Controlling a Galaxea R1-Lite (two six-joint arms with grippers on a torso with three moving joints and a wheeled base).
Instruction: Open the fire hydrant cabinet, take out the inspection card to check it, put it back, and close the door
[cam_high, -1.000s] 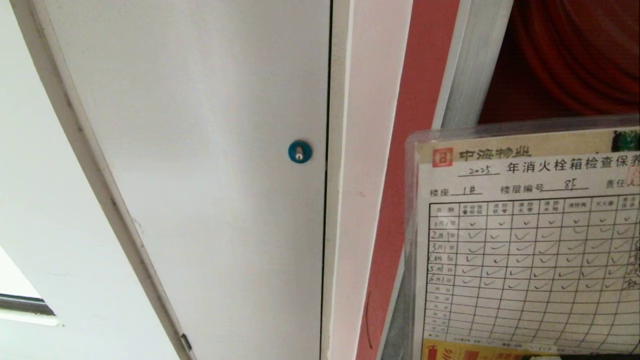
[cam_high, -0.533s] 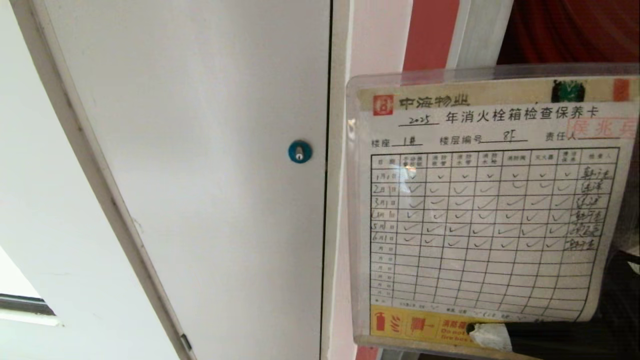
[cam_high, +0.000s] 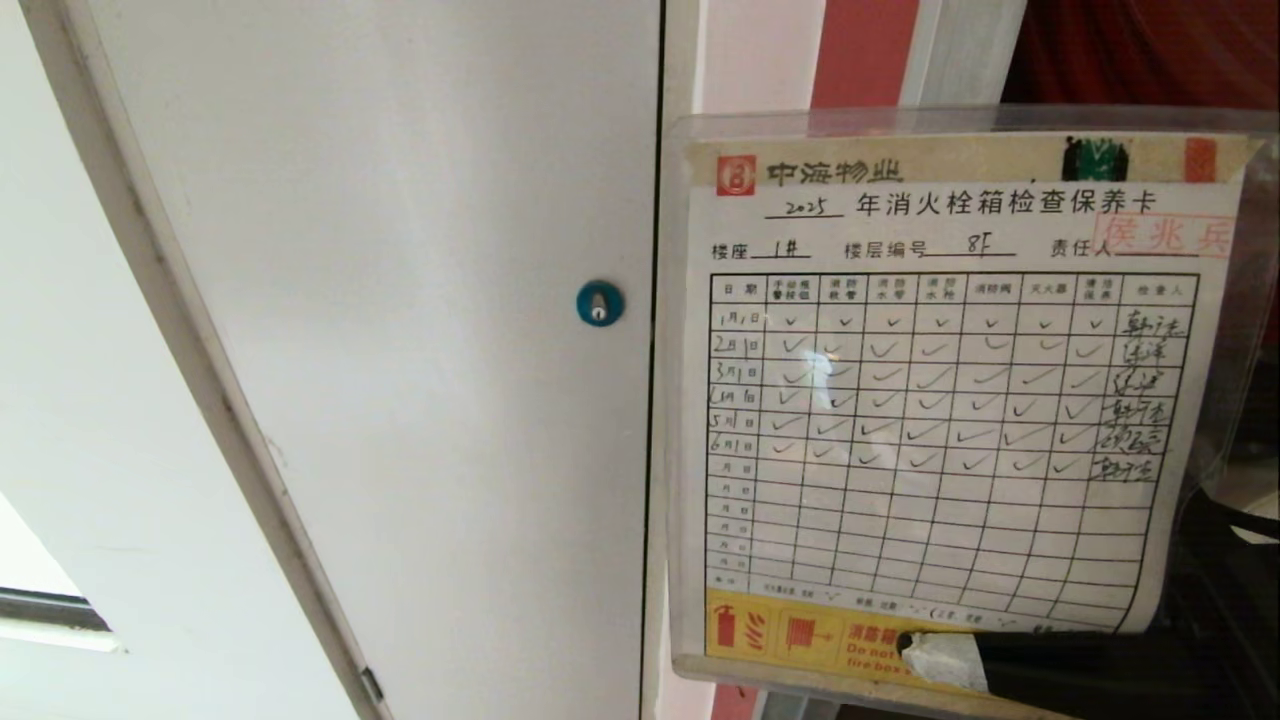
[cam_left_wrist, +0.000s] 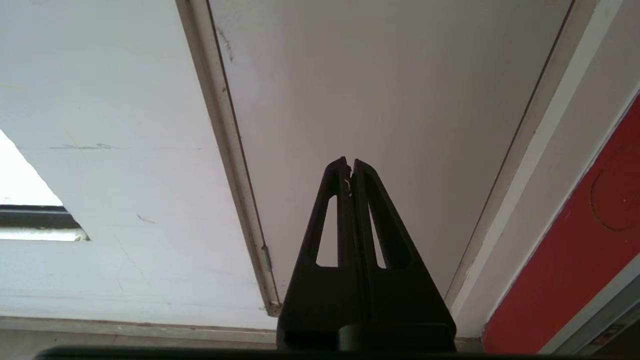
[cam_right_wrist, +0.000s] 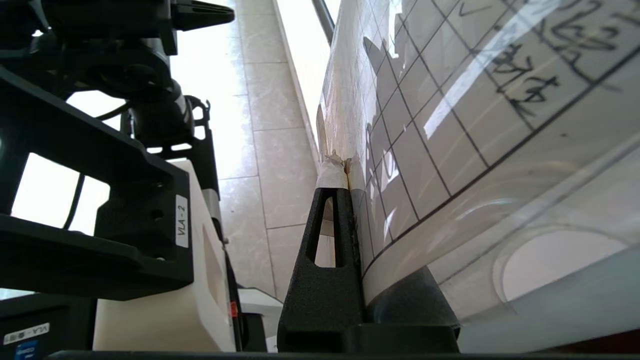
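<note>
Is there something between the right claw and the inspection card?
Yes. The right claw is shut on the inspection card, pinching its lower edge at the yellow band; a crumpled piece of white tape lies between them.

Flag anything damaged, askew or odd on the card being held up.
The inspection card looks intact, held nearly square by the right tool at its yellow band. Oddities: glare on its clear sleeve and a slight bow. The white tape at the pinched edge is torn and crumpled.

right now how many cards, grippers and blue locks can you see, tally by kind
inspection card: 1, clamped in the right gripper
grippers: 2, the right gripper and the left gripper, shut on nothing
blue round lock: 1, on the white panel
total: 4
</note>
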